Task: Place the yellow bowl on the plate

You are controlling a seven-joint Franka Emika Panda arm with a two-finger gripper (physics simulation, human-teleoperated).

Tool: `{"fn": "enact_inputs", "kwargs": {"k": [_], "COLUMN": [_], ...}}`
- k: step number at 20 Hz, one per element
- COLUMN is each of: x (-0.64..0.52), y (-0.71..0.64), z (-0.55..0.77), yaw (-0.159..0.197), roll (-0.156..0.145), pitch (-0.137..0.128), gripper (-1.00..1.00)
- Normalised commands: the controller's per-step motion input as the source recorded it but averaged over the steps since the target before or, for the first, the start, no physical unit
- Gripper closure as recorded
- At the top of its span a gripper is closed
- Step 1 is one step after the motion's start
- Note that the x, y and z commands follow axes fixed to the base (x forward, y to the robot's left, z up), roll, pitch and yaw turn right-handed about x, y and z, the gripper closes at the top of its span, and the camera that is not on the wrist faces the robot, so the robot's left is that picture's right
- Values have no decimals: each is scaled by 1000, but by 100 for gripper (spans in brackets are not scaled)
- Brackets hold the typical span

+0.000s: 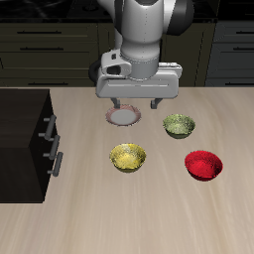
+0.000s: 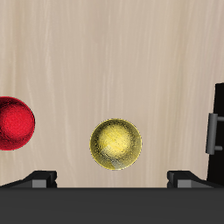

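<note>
The yellow bowl [image 1: 128,156] sits upright on the wooden table, around the middle. It also shows in the wrist view [image 2: 115,143], between and beyond my fingertips [image 2: 40,176]. The plate [image 1: 123,116], white-grey with a pinkish-red rim, lies farther back, partly hidden behind my gripper. My gripper [image 1: 137,105] hangs open and empty above the table, over the space behind the yellow bowl, and touches nothing. The plate does not show in the wrist view.
An olive-green bowl [image 1: 179,124] stands beside the plate. A red bowl [image 1: 203,165] stands beside the yellow bowl and shows in the wrist view [image 2: 13,122]. A black cabinet with handles [image 1: 25,144] occupies one side of the table; it also appears in the wrist view [image 2: 216,122].
</note>
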Motion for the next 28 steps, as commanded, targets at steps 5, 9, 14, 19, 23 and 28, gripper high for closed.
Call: {"fn": "enact_inputs", "kwargs": {"k": [5, 9, 14, 19, 23, 28], "x": [-18, 57, 37, -88, -101, -91], "y": [299, 95, -128, -278, -380, -139], "z": [12, 20, 29, 51, 26, 32], "yaw": [1, 13, -3, -10, 6, 0], "roll": [45, 15, -17, -37, -60, -25], "pitch": [-3, -8, -6, -9, 0, -7], "gripper": [-100, -100, -100, -100, -100, -100]}}
